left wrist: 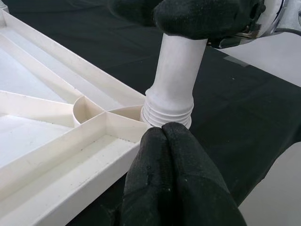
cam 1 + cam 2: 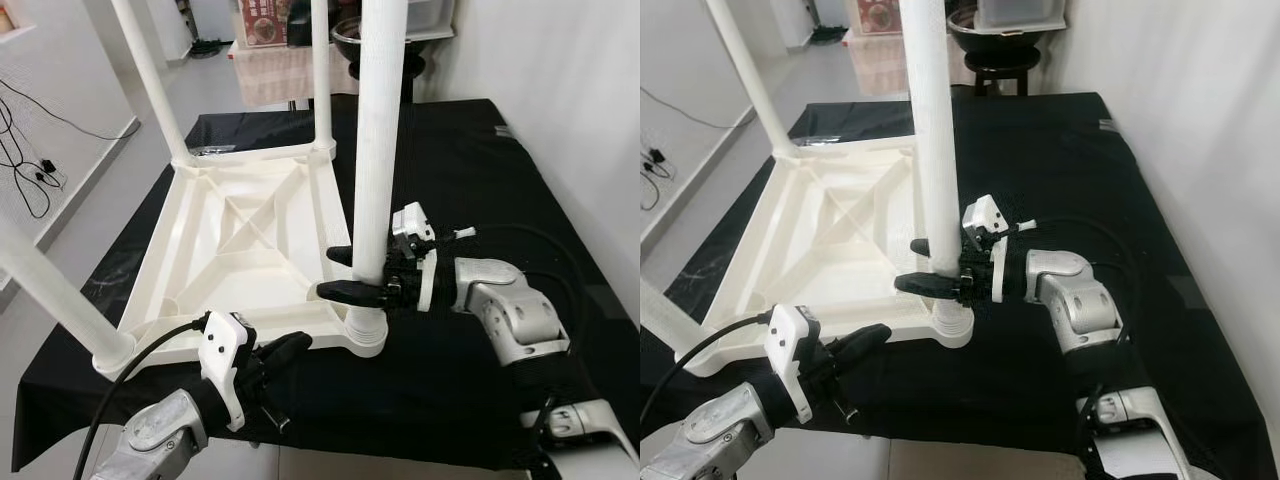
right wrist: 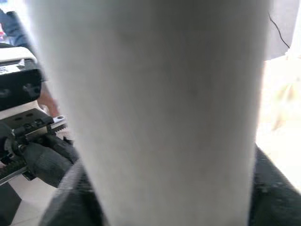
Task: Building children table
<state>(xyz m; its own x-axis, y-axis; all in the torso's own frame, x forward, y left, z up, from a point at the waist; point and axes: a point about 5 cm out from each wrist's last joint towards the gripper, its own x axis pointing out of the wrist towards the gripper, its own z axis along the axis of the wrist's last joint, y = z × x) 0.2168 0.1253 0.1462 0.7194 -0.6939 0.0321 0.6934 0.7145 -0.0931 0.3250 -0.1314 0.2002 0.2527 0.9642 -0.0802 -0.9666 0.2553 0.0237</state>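
Note:
A white plastic children's table [image 2: 240, 240] lies upside down on a black cloth, its legs pointing up. My right gripper [image 2: 328, 272] is shut around the near right leg [image 2: 378, 130], just above the ribbed collar [image 1: 168, 110] where the leg enters the corner socket. In the right wrist view that leg [image 3: 155, 94] stands close against the camera. My left gripper [image 2: 290, 348] is low at the table's front edge, beside the same corner. Its fingers [image 1: 174, 179] are pressed together on nothing, just short of the collar. Other legs stand at far left [image 2: 150, 80], far right [image 2: 322, 70] and near left [image 2: 50, 290].
The black-covered work surface [image 2: 480, 180] runs right toward a white wall, and its front edge is close to me. Behind it stand a dark bowl on a stool [image 2: 350, 40] and a cloth-covered table [image 2: 270, 70]. Cables [image 2: 30, 170] hang against the wall at left.

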